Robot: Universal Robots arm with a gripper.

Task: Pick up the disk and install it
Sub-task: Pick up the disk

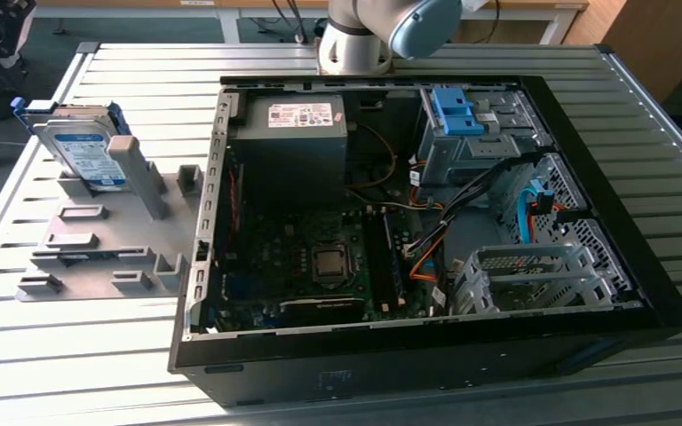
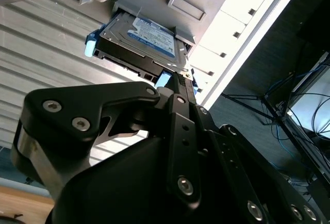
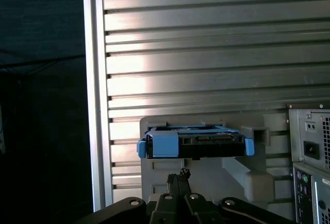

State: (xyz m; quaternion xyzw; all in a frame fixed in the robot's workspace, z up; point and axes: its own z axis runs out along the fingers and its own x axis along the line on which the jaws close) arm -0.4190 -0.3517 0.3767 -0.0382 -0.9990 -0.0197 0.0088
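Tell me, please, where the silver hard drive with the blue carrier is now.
The disk stands tilted in the grey holder on the slatted table, at the exterior view's left, outside the open black computer case.

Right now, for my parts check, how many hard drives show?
1: the disk stands on the grey rack, at the exterior view's left of the case. More may hide inside.

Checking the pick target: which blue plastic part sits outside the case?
The rail around the disk, on the grey fixture at the exterior view's left; the blue bracket sits inside the case.
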